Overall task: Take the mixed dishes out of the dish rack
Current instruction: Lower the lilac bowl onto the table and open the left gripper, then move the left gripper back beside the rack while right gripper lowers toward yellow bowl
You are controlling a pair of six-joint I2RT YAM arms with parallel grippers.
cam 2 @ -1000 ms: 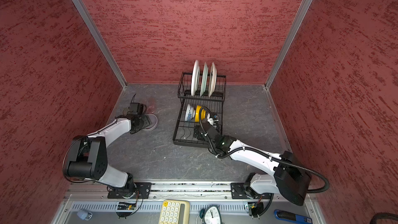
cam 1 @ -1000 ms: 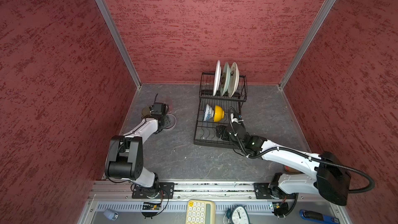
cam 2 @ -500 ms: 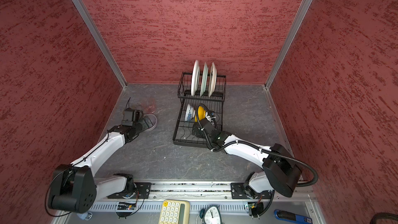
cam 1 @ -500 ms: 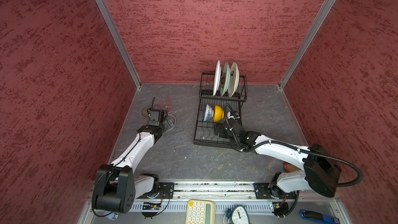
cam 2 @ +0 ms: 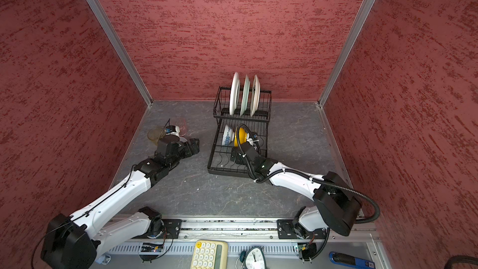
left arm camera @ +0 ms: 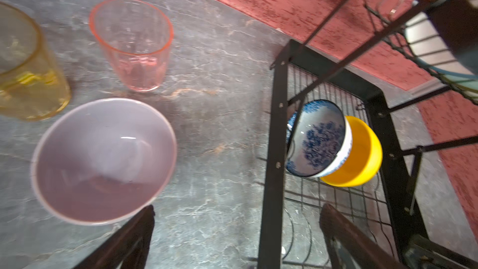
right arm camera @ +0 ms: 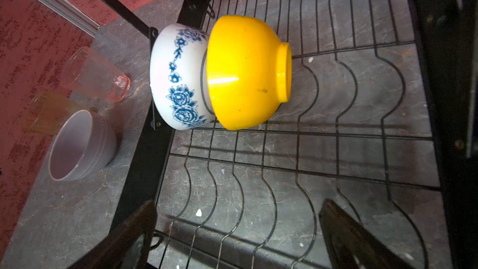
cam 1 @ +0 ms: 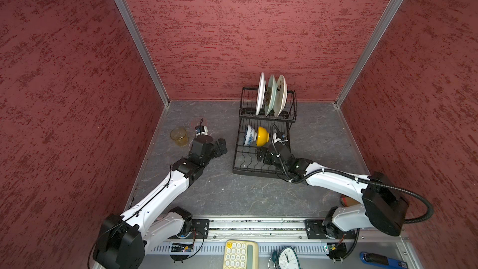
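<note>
Jaws apart, empty, on left gripper (left arm camera: 236, 212) and right gripper (right arm camera: 239, 204). Dish rack (cam 1: 254, 172) still holds three plates (cam 1: 271, 94) upright and, on edge in its tray, blue-white bowl (right arm camera: 178, 78) and yellow bowl (right arm camera: 245, 73). Left arm has backed off the lavender bowl (left arm camera: 103, 159), now unloaded beside amber tumbler (cam 1: 179, 136) and pink tumbler (left arm camera: 132, 45); both top views mostly hide this bowl behind the wrist.

White arms (cam 1: 165, 192) with black joints (cam 1: 382, 210) and black cables (cam 1: 430, 210).

Dish rack (cam 1: 248, 172) — three plates (cam 1: 271, 95) upright at its 12 o'clock end, blue-white bowl (cam 1: 249, 136) and yellow bowl (cam 1: 263, 136) touching, on edge, mid-tray. Amber tumbler (cam 1: 179, 137): 9 o'clock of rack, well apart.
</note>
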